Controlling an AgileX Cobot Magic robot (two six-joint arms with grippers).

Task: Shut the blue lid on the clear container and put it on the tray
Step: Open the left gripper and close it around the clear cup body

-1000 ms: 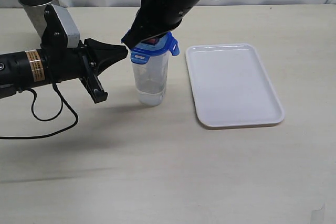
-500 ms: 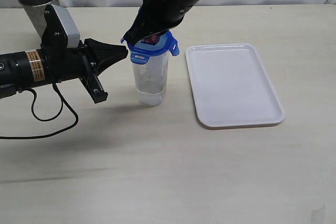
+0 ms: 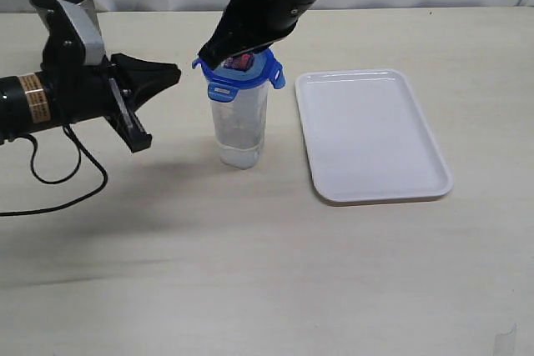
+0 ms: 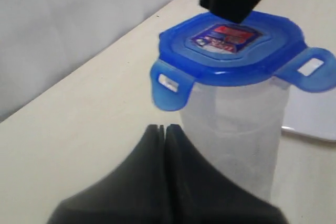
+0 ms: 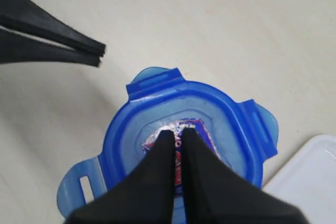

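Has the tray point(image 3: 375, 135) well aside of the right gripper point(image 3: 207, 57). Slants the right arm down steeply, jaws pinched together, tips on the blue lid point(image 3: 244, 78) capping the clear container point(image 3: 239, 127) directly below. Holds the left arm level, left gripper point(image 3: 175, 72) closed and empty, pointing at the lid, near but apart.

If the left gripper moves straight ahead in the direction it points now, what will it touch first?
Probably the clear container, high on its wall just under the blue lid, perhaps the lid's near flap first. Nothing stands between it and the shut left gripper; exact height is unclear.
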